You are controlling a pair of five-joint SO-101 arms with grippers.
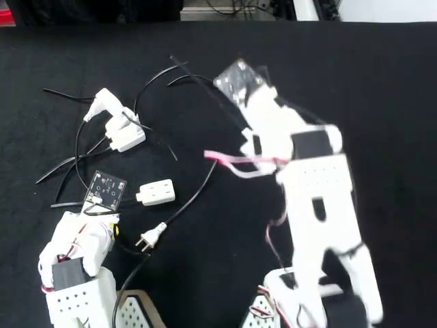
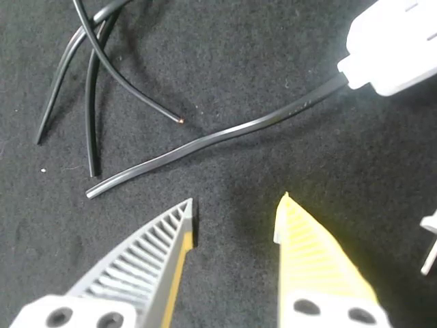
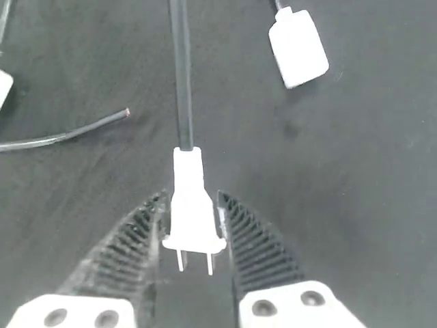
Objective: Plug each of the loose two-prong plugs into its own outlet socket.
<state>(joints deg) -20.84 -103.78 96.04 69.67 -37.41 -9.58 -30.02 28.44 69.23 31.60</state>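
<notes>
One two-prong plug (image 3: 190,212) sits between the fingers of the right gripper (image 3: 191,198). The fingers are narrow and press its flange from both sides, so I judge it held. Its long axis runs along the gripper's own line, with the prongs pointing back toward the wrist and its black cord (image 3: 181,68) leading straight away. A white outlet socket (image 3: 298,46) lies well ahead, beyond the fingertips and off to one side. The prongs therefore face away from it, and the plug probably has to be turned before it can go in. A second loose plug (image 1: 151,237) lies on the black table (image 1: 382,102) at the near left, prongs aimed left and cord trailing right and far. Just beyond it is another socket (image 1: 157,193) with nothing plugged in. The left arm (image 1: 75,260) is much the nearer to this pair. The left gripper (image 2: 235,201) has its fingers wide apart over bare cloth, holding nothing. Farther left, a bunch of white pieces (image 1: 119,130) lies among cords; whether they are mated I cannot tell.
</notes>
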